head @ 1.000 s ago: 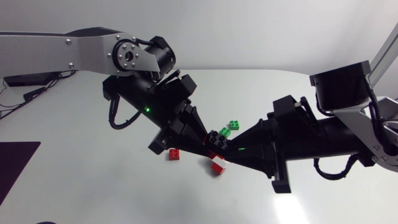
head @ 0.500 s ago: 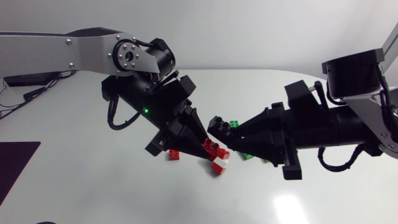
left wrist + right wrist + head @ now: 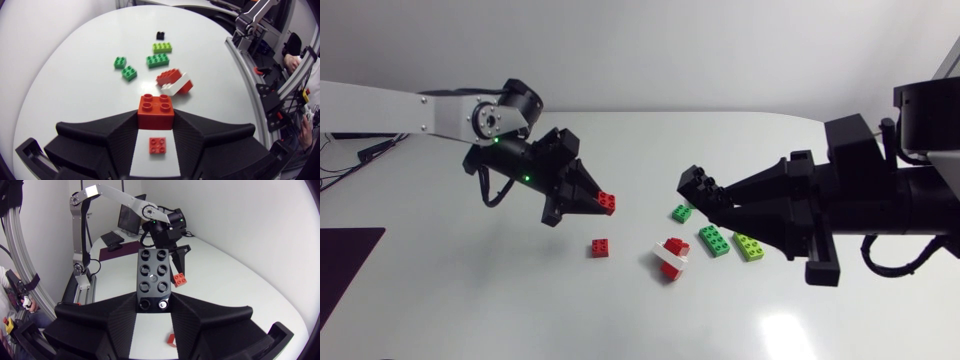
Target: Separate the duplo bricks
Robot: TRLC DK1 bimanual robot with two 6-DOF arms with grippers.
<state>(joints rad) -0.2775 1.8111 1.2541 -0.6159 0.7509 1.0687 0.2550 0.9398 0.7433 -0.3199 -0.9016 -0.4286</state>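
My left gripper (image 3: 601, 204) hangs above the table left of centre, shut on a red brick (image 3: 608, 201) (image 3: 156, 111). My right gripper (image 3: 706, 197) is to the right, shut on a long black brick (image 3: 696, 183) (image 3: 154, 280) that juts from its tips. Both bricks are in the air, well apart. In the right wrist view the left arm's red brick (image 3: 180, 278) shows beyond the black one. On the table between the grippers lie a small red brick (image 3: 601, 247) (image 3: 157, 145) and a red and white stack (image 3: 672, 260) (image 3: 172, 82).
Loose bricks lie under the right gripper: a small green one (image 3: 681, 212), a longer green one (image 3: 714, 240) and a lime one (image 3: 751, 246). The left wrist view adds a second small green brick (image 3: 119, 62) and a small black brick (image 3: 160, 35) farther off.
The two grippers were together over the bricks. They have pulled apart: the left moved left with the red brick, the right moved right and up with the black brick.
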